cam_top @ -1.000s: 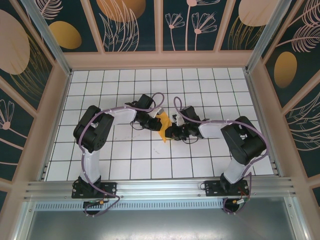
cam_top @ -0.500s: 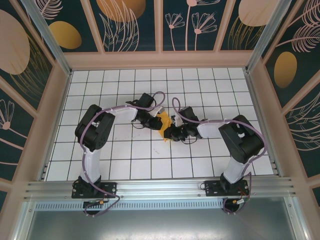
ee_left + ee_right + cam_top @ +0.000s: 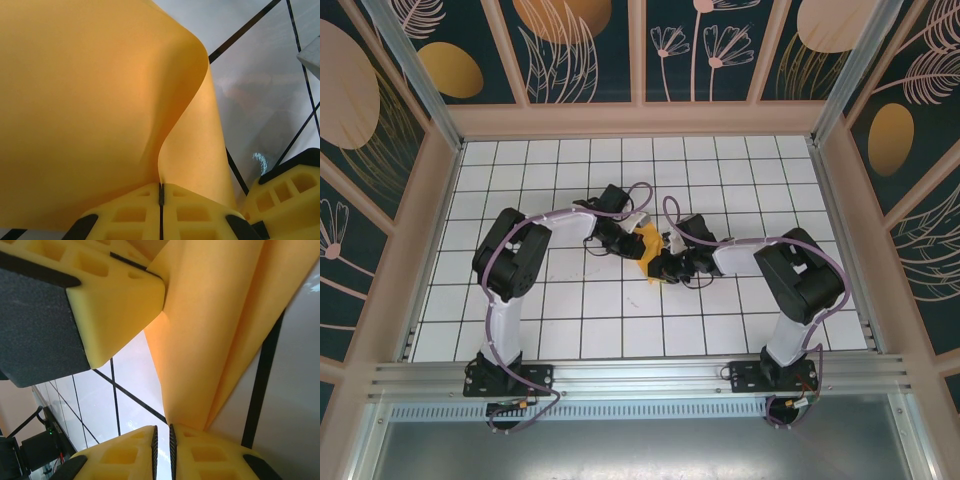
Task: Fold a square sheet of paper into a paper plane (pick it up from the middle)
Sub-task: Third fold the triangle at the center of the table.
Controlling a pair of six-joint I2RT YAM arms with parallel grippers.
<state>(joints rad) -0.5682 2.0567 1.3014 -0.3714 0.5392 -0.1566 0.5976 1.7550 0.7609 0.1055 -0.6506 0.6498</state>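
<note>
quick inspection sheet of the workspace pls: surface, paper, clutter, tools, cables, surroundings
surface: white grid table, dark tile lines
job's things: orange-yellow sheet of paper, creased and curled, mid-table between the tools
clutter: nothing seen
tools: left tool shut on the sheet; right tool slightly open at it, close to the left one
cables: purple cables run along both arms
surroundings: leaf-patterned wall panels; metal rail at the near edge

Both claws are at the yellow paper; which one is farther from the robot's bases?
The left gripper: it pinches the paper toward the back wall; the right gripper is slightly open at its nearer end.
</note>
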